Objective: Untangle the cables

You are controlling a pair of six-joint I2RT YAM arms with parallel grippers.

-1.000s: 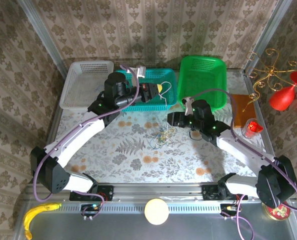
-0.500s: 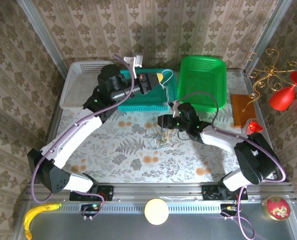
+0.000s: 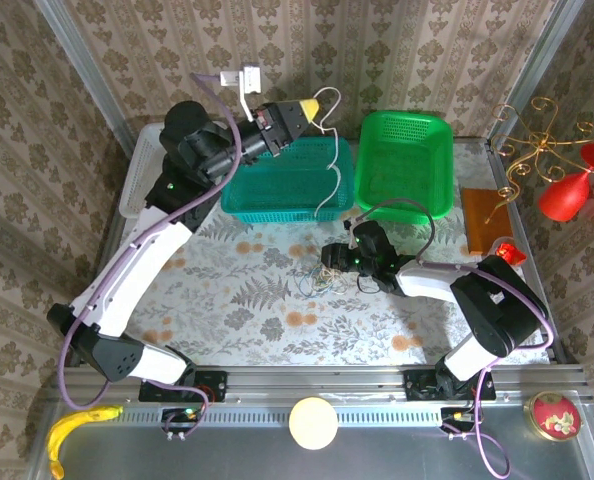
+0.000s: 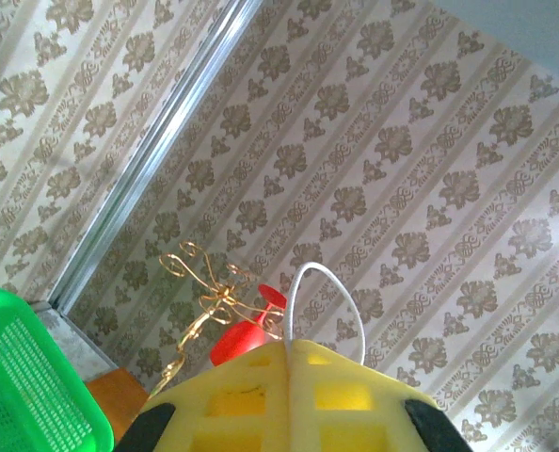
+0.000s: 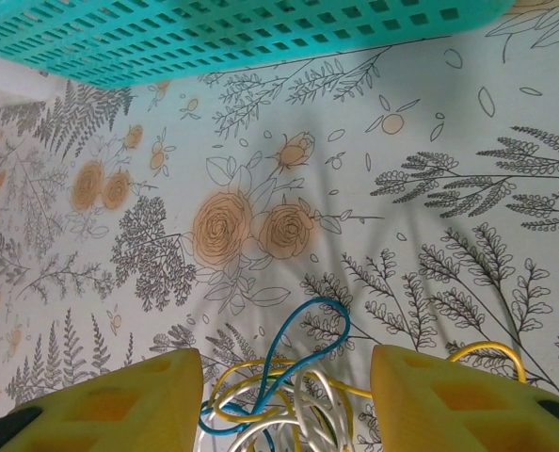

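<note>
Cables (image 3: 322, 277) (image 5: 289, 400) lie knotted on the floral surface (image 3: 247, 300) in front of the teal basket (image 3: 277, 185). The overhead view shows my left fingers (image 3: 310, 105) high over that basket, clamped on a white cable (image 3: 333, 170) (image 4: 322, 282) that trails down toward the knot. My left wrist camera catches just its loop, rising from the closed yellow tips against wallpaper. My right wrist camera shows my right fingers (image 5: 110, 400) spread apart, with blue, white and yellow strands lying between them.

White arms (image 3: 137, 265) with black joints, purple cables (image 3: 212, 78), and yellow foam pads (image 5: 101, 405) on each gripper (image 5: 279, 395).
</note>
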